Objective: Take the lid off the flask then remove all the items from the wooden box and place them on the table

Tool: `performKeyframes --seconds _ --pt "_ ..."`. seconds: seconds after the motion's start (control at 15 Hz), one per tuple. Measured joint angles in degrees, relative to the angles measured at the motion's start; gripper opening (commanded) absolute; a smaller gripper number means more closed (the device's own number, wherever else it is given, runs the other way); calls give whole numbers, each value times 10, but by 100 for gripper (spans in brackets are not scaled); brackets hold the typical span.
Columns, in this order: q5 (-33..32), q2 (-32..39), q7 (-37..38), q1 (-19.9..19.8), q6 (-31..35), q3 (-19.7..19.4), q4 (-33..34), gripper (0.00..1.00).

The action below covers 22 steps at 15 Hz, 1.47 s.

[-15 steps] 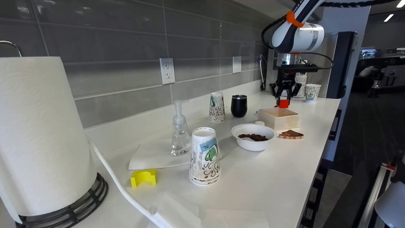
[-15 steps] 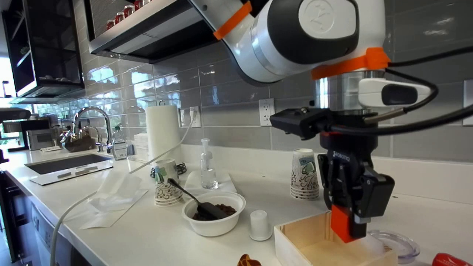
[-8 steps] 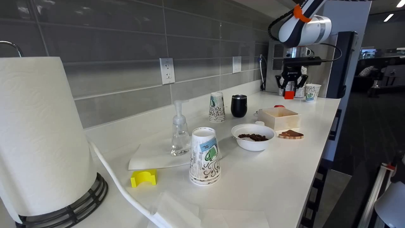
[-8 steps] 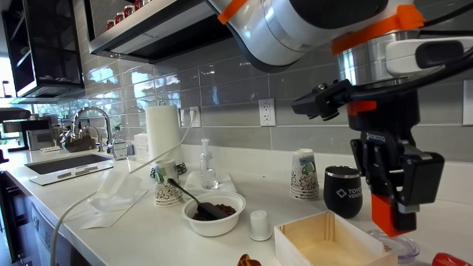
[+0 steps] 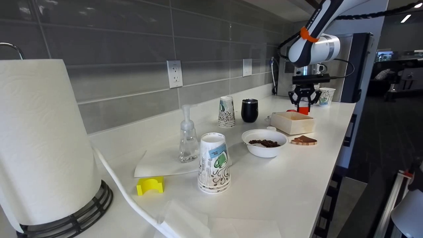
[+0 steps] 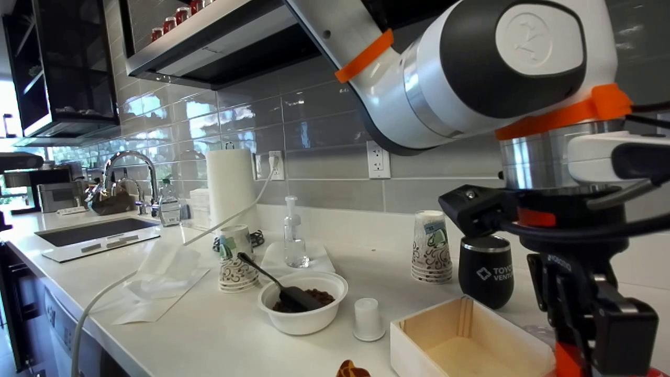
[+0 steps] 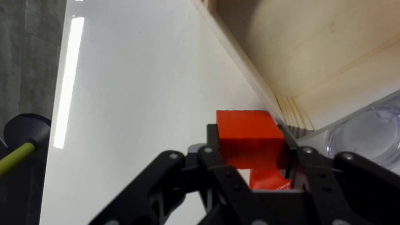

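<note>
My gripper (image 5: 303,107) is shut on a red block (image 7: 247,123), low over the white table (image 7: 150,93). The block is just outside a corner of the wooden box (image 5: 292,127); whether it touches the wall cannot be told. Bare wood shows on the visible part of the box's inside (image 7: 328,47). The black flask (image 6: 486,277) stands upright, its top rim showing, in both exterior views. A clear round lid (image 7: 367,137) lies on the table beside the box. A brown toast-like piece (image 5: 303,140) lies on the table near the box.
A red object with white lettering (image 7: 268,179) lies under the gripper. Near the box are a white bowl (image 6: 303,324) with a black spatula (image 6: 298,299) and a small white cup (image 6: 368,319). Patterned paper cups (image 5: 226,112) stand by the wall. The table edge (image 7: 51,156) runs along one side.
From over the box, my gripper has carried the red block up and past the box's far side, then lowered it there. The box has shifted slightly. The flask has come out from behind the gripper.
</note>
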Motion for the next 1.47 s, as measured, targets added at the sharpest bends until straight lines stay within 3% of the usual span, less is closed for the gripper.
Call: performKeyframes --seconds 0.27,0.53,0.6,0.67,0.93,1.47 --pt "5 24 16 0 9 -16 6 19" --pt "55 57 13 0 28 -17 6 19" --pt "64 59 12 0 31 -17 6 69" --pt "70 59 12 0 31 -17 7 70" --pt "84 63 12 0 31 -17 7 99" --pt "82 53 15 5 40 -33 8 100"
